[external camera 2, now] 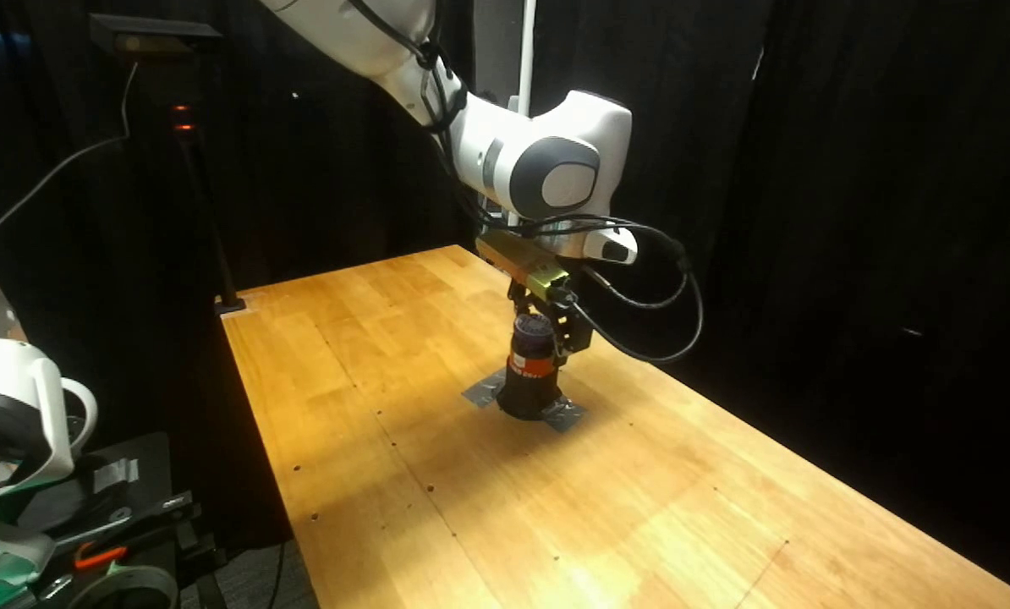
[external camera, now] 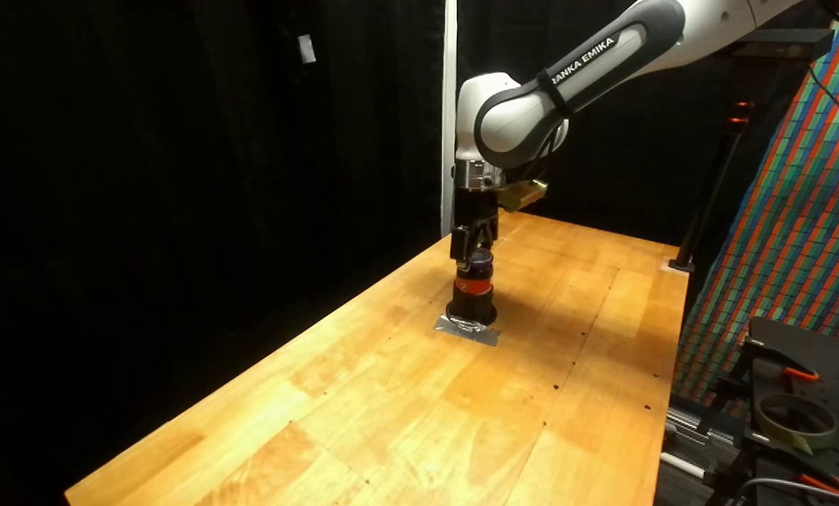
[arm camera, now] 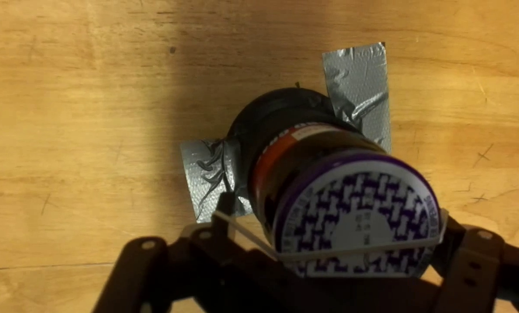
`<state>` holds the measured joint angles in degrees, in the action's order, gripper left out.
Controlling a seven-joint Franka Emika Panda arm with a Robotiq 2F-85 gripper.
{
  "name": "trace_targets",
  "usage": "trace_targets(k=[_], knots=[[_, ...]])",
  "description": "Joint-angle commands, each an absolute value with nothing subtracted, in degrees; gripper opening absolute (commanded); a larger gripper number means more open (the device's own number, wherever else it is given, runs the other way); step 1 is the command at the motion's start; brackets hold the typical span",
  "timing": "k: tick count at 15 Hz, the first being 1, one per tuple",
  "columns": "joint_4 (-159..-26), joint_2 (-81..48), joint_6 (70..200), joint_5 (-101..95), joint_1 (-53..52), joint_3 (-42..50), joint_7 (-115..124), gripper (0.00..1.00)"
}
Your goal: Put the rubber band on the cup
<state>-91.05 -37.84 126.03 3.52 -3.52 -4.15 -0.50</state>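
The cup is a jar-like cylinder with an orange-red band [external camera: 474,287] [external camera 2: 530,367] and a purple-and-white patterned lid [arm camera: 364,191]. It stands upright in a black base [external camera: 472,309] [arm camera: 281,102] on the table. My gripper [arm camera: 336,213] is open right at the top of the cup, with one finger on each side of the lid. It also shows in both exterior views [external camera: 473,253] [external camera 2: 544,326]. The pale rubber band [arm camera: 355,251] is stretched between the two fingers and runs across the lid's top. Its near part is hidden by the gripper; I cannot make the band out in the exterior views.
Silver tape strips [arm camera: 368,87] [external camera: 470,332] [external camera 2: 566,414] fix the base to the wooden table [external camera: 419,422]. A dark post [external camera: 707,190] [external camera 2: 209,220] stands at the table's far corner. A cable [external camera 2: 698,296] loops beside the wrist. A black side cart [external camera: 799,351] holds a tape roll.
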Motion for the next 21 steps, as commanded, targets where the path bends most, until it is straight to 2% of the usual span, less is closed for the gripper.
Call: trace_targets(k=[1, 13, 14, 15, 16, 21], knots=[[-96.2, -33.7, 125.9, 5.6, -1.9, -5.0, -2.4, 1.0], [-106.7, -28.4, 131.8, 8.7, -0.6, -5.3, -4.3, 1.0], [-107.8, -28.0, 132.9, 8.6, -0.6, -5.3, -4.5, 0.75], [-108.7, -27.6, 134.0, 8.6, -0.6, -5.2, -4.6, 0.75], [-109.9, -27.0, 135.2, 8.7, -0.4, -5.4, -5.0, 0.68], [-116.3, -23.4, 141.4, 9.2, 0.1, -5.8, -6.7, 0.27]])
